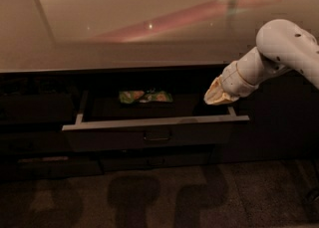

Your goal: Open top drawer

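Already the top drawer (109, 137) stands pulled well out at centre frame, with a green packet (144, 96) showing inside, so the opening looks done. My gripper (218, 95) hangs over its right rear corner, off the handle (157, 135). It is clenched.

The gripper (217, 95) is held above the right rear corner of the top drawer (114, 140), which is drawn out from under the countertop (124, 38). A packet (145, 96) is seen left of the gripper, at the drawer's back. The handle (157, 135) is set lower left of the gripper.
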